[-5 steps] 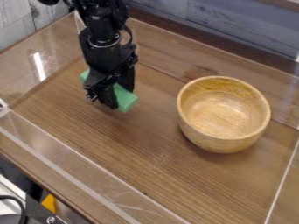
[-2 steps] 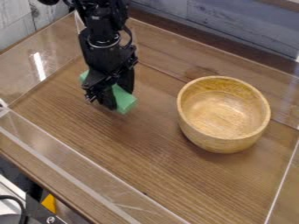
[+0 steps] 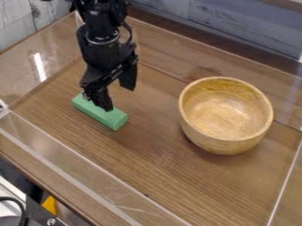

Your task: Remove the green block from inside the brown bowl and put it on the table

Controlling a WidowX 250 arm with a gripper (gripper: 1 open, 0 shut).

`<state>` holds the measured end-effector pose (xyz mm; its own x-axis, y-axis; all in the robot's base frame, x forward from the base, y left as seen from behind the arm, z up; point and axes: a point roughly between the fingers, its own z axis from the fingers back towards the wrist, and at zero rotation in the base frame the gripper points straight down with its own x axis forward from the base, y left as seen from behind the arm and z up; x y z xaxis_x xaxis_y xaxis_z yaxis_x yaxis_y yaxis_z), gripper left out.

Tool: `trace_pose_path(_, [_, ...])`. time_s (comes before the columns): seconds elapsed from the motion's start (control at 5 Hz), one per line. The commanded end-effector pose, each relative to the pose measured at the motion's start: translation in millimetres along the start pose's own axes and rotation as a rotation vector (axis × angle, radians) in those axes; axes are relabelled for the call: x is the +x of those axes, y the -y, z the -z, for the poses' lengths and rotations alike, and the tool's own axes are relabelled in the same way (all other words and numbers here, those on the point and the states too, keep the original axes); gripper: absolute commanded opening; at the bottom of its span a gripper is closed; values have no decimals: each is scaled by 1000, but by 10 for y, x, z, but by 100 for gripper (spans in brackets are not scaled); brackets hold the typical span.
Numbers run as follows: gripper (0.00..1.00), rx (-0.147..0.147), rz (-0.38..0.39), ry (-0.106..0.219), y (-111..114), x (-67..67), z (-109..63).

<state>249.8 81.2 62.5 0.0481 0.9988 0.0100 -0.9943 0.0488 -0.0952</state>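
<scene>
The green block (image 3: 99, 112) lies flat on the table (image 3: 154, 168), left of the middle, with its long side running from upper left to lower right. Directly above it hangs my black gripper (image 3: 108, 92), open, its fingers spread apart with nothing between them and their tips just over the block's far edge. The brown bowl (image 3: 225, 114) sits upright to the right, well apart from the block, and its inside is bare wood.
Clear acrylic walls (image 3: 71, 190) edge the table on the front and left. A grey plank wall (image 3: 236, 22) runs behind. Black cables (image 3: 14, 212) hang below the front left corner.
The gripper has opened and risen a little. The green block, held tilted between the fingers before, has dropped flat onto the table under it.
</scene>
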Motion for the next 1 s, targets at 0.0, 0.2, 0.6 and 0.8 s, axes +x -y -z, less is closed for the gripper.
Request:
trace_pose_path(0.0, [100,-64,-13,32,126,123,-166])
trace_pose_path(0.2, [100,-68,20,37,157,174,-190])
trace_pose_path(0.6, [100,-80,118,48,208,267,-276])
trace_pose_path(0.8, [100,-84,125,54,224,321,-277])
